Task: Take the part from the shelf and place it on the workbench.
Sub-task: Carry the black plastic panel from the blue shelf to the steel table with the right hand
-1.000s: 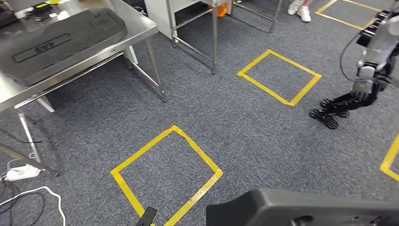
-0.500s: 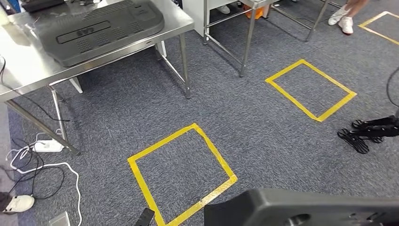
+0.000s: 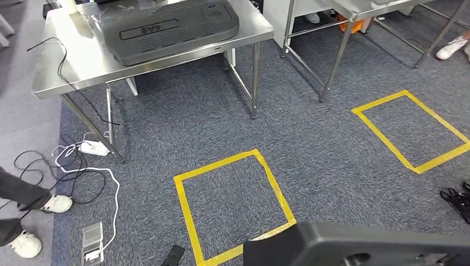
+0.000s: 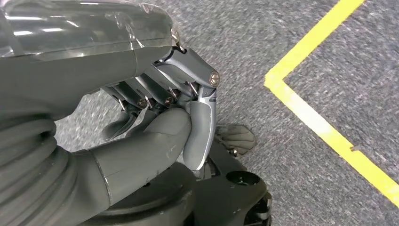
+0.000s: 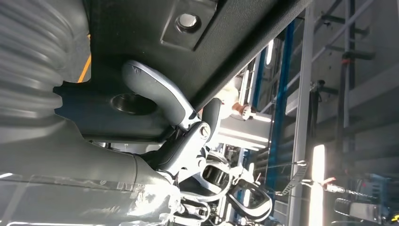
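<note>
The dark grey plastic part (image 3: 360,244) juts across the bottom right of the head view, close under the camera. In the right wrist view my right hand (image 5: 179,127) grips the underside of the part (image 5: 141,28), its fingers hooked over an edge. My left hand (image 4: 164,122) hangs above the carpet, fingers curled in against the thumb with nothing in them. The steel workbench (image 3: 72,61) stands ahead to the left, and a similar large grey part (image 3: 166,25) lies on it.
Yellow tape squares (image 3: 233,205) mark the grey carpet. Cables and a power strip (image 3: 91,148) lie by the bench legs. A person's shoes (image 3: 33,221) are at the left edge. Another steel table (image 3: 343,33) stands behind, and black robot feet (image 3: 457,199) show at the right.
The camera has turned left: the workbench, tape squares and floor have all slid rightwards in the picture, and the person's shoes came into view. The part stays in the same place under the camera.
</note>
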Controlling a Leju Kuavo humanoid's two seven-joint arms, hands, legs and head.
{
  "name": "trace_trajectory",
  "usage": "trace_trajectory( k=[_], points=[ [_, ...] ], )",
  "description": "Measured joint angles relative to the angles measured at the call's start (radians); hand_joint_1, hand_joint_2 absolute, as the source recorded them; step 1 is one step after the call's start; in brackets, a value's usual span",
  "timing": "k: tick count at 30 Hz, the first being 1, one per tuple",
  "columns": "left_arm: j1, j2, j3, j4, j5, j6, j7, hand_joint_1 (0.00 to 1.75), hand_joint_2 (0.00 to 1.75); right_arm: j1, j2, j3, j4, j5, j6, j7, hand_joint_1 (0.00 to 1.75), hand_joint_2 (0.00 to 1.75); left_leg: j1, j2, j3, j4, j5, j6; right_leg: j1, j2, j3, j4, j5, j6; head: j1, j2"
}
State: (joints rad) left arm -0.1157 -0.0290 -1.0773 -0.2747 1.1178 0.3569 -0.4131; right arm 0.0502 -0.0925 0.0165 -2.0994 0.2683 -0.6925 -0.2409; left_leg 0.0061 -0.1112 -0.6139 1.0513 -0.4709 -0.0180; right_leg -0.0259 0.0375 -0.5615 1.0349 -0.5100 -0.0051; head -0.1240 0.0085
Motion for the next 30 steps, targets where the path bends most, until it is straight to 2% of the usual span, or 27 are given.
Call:
trace_trajectory(
  k=[1,3,4,5,6,7,8,10,11,12,14,15,16,18,19,20,21,22,23,24,25,26,27,29,30],
  points=[
    [-0.001,0.000,0.000,0.000,0.000,0.000,0.000,1.75,1.75,0.000,0.000,0.000,0.000,0.001,0.000,0.000,1.75,1.75,-0.002,0.027,-0.013,0.030,-0.017,-0.005,-0.001,-0.014,0.004,-0.004,0.001,-0.006,-0.004,0.000],
    [-0.005,0.000,0.000,0.000,-0.002,0.000,0.000,1.75,1.75,0.001,0.000,0.000,-0.001,0.003,0.000,0.002,1.75,1.75,-0.001,0.084,-0.068,0.146,-0.075,-0.015,0.002,-0.042,0.009,-0.006,-0.002,-0.014,-0.012,0.000],
    [-0.006,0.000,0.000,0.000,-0.003,0.000,0.000,1.75,1.75,0.001,0.000,0.000,-0.001,0.004,0.000,0.002,1.75,1.75,0.002,0.095,-0.100,0.211,-0.099,-0.019,0.004,-0.057,0.010,-0.006,-0.005,-0.016,-0.013,0.000],
    [-0.006,0.000,0.000,0.000,-0.004,-0.001,0.000,1.75,1.75,0.002,0.000,0.000,-0.001,0.005,0.000,0.003,1.75,1.75,0.004,0.099,-0.123,0.255,-0.110,-0.021,0.005,-0.071,0.013,-0.006,-0.007,-0.017,-0.013,0.000],
    [-0.005,0.000,0.000,0.000,-0.005,-0.001,0.000,1.75,1.75,0.002,0.000,0.000,-0.001,0.006,0.000,0.003,1.75,1.75,0.006,0.102,-0.128,0.264,-0.104,-0.021,0.005,-0.084,0.015,-0.006,-0.010,-0.017,-0.014,0.000],
    [-0.005,0.000,0.000,0.000,-0.006,-0.001,0.000,1.75,1.75,0.002,0.000,0.000,-0.001,0.006,0.000,0.003,1.75,1.75,0.006,0.105,-0.113,0.233,-0.079,-0.020,0.005,-0.097,0.020,-0.006,-0.014,-0.015,-0.014,0.000],
    [-0.005,0.000,0.000,0.000,-0.006,-0.001,0.000,1.75,1.75,0.002,0.000,0.000,-0.001,0.006,0.000,0.003,1.75,1.75,0.006,0.115,-0.080,0.170,-0.044,-0.017,0.005,-0.109,0.026,-0.006,-0.018,-0.013,-0.015,0.000],
    [-0.007,0.000,0.000,0.000,-0.006,-0.002,0.000,1.75,1.75,0.001,0.000,0.000,-0.001,0.007,0.000,0.004,1.75,1.75,-0.002,0.156,-0.016,0.042,0.003,-0.005,0.007,-0.131,0.038,-0.006,-0.028,-0.004,-0.016,0.000],
    [-0.008,0.000,0.000,0.000,-0.006,-0.002,0.000,1.75,1.75,0.000,0.000,0.000,-0.001,0.008,0.000,0.005,1.75,1.75,-0.007,0.169,0.000,0.006,0.011,0.002,0.008,-0.140,0.042,-0.007,-0.031,0.002,-0.016,0.000],
    [-0.009,0.000,0.000,0.000,-0.006,-0.002,0.000,1.75,1.75,0.000,0.000,0.000,-0.001,0.008,0.000,0.006,1.75,1.75,-0.012,0.174,0.003,-0.007,0.009,0.008,0.010,-0.149,0.045,-0.009,-0.034,0.007,-0.016,0.000],
    [-0.008,0.000,0.000,0.000,-0.005,-0.003,0.000,1.75,1.75,-0.002,0.000,0.000,-0.001,0.011,0.000,0.008,1.75,1.75,-0.013,0.150,0.002,-0.015,0.012,0.019,0.009,-0.162,0.053,-0.014,-0.039,0.018,-0.016,0.000],
    [-0.006,0.000,0.000,0.000,-0.005,-0.003,0.000,1.75,1.75,-0.004,0.000,0.000,-0.001,0.012,0.000,0.009,1.75,1.75,-0.011,0.139,0.007,-0.023,0.015,0.025,0.007,-0.149,0.055,-0.008,-0.047,0.023,-0.014,0.000],
    [-0.006,0.000,0.000,0.000,-0.005,-0.003,0.000,1.75,1.75,-0.005,0.000,0.001,-0.001,0.014,0.000,0.010,1.75,1.75,-0.009,0.129,0.012,-0.031,0.017,0.032,0.005,-0.125,0.047,0.014,-0.064,0.027,-0.012,0.000],
    [-0.009,0.000,0.000,0.000,-0.004,-0.004,0.000,1.75,1.75,-0.005,-0.001,0.002,-0.001,0.016,0.000,0.010,1.75,1.75,-0.007,0.108,0.018,-0.039,0.020,0.041,0.003,-0.065,-0.004,0.119,-0.117,0.029,-0.007,0.000],
    [-0.010,0.000,0.000,0.000,-0.004,-0.004,0.000,1.75,1.75,-0.004,-0.001,0.002,-0.001,0.017,0.000,0.011,1.75,1.75,-0.008,0.096,0.018,-0.039,0.020,0.044,0.004,-0.050,-0.042,0.186,-0.141,0.029,-0.005,0.000],
    [-0.011,0.000,0.000,0.000,-0.002,-0.004,0.000,1.75,1.75,-0.003,-0.001,0.002,-0.001,0.016,0.000,0.011,1.75,1.75,-0.008,0.083,0.018,-0.038,0.019,0.045,0.004,-0.044,-0.074,0.236,-0.152,0.030,-0.004,0.000],
    [-0.011,0.000,0.000,0.000,-0.001,-0.004,0.000,1.75,1.75,-0.002,-0.001,0.002,-0.001,0.016,0.000,0.012,1.75,1.75,-0.009,0.069,0.019,-0.037,0.018,0.045,0.004,-0.042,-0.093,0.256,-0.143,0.030,-0.004,0.000],
    [-0.011,0.000,0.000,0.000,0.000,-0.004,0.000,1.75,1.75,-0.003,-0.001,0.003,-0.001,0.016,0.000,0.012,1.75,1.75,-0.009,0.054,0.020,-0.035,0.017,0.045,0.003,-0.040,-0.093,0.237,-0.114,0.030,-0.004,0.000],
    [-0.010,0.000,0.000,0.000,0.002,-0.004,0.000,1.75,1.75,-0.003,-0.001,0.003,-0.001,0.016,0.000,0.013,1.75,1.75,-0.008,0.039,0.022,-0.032,0.014,0.043,0.001,-0.033,-0.077,0.186,-0.072,0.029,-0.004,0.000],
    [-0.010,0.000,0.000,0.000,0.002,-0.004,0.000,1.75,1.75,-0.005,-0.001,0.003,-0.001,0.016,0.000,0.013,1.75,1.75,-0.007,0.025,0.021,-0.028,0.011,0.040,-0.002,-0.013,-0.054,0.123,-0.035,0.029,-0.003,0.000],
    [-0.011,0.000,0.000,0.000,0.002,-0.004,0.000,1.75,1.75,-0.005,-0.001,0.003,-0.001,0.016,0.000,0.013,1.75,1.75,-0.007,0.011,0.018,-0.020,0.008,0.035,-0.005,0.010,-0.033,0.066,-0.010,0.028,-0.001,0.000],
    [-0.012,0.000,0.000,0.000,0.002,-0.004,-0.001,1.75,1.75,-0.005,-0.001,0.004,-0.001,0.016,0.000,0.014,1.75,1.75,-0.005,-0.001,0.014,-0.014,0.006,0.030,-0.006,0.028,-0.020,0.031,0.001,0.027,0.000,0.000],
    [-0.011,0.000,0.000,0.000,0.003,-0.004,-0.002,1.75,1.75,-0.006,-0.001,0.004,-0.001,0.016,0.000,0.015,1.75,1.75,-0.004,-0.012,0.009,-0.011,0.005,0.024,-0.005,0.039,-0.015,0.016,0.000,0.024,0.000,0.000],
    [-0.008,0.000,0.000,0.000,0.003,-0.003,-0.003,1.75,1.75,-0.008,-0.001,0.004,-0.001,0.016,0.000,0.016,1.75,1.75,0.000,-0.028,0.004,-0.011,0.007,0.011,0.000,0.023,-0.012,0.011,0.000,0.013,-0.001,0.000],
    [-0.006,0.000,0.000,0.000,0.003,-0.002,-0.004,1.75,1.75,-0.010,-0.001,0.005,-0.001,0.017,0.000,0.016,1.75,1.75,-0.001,-0.016,0.002,-0.005,0.002,0.005,0.000,0.012,-0.009,0.007,0.001,0.006,-0.002,0.000]
  ],
)
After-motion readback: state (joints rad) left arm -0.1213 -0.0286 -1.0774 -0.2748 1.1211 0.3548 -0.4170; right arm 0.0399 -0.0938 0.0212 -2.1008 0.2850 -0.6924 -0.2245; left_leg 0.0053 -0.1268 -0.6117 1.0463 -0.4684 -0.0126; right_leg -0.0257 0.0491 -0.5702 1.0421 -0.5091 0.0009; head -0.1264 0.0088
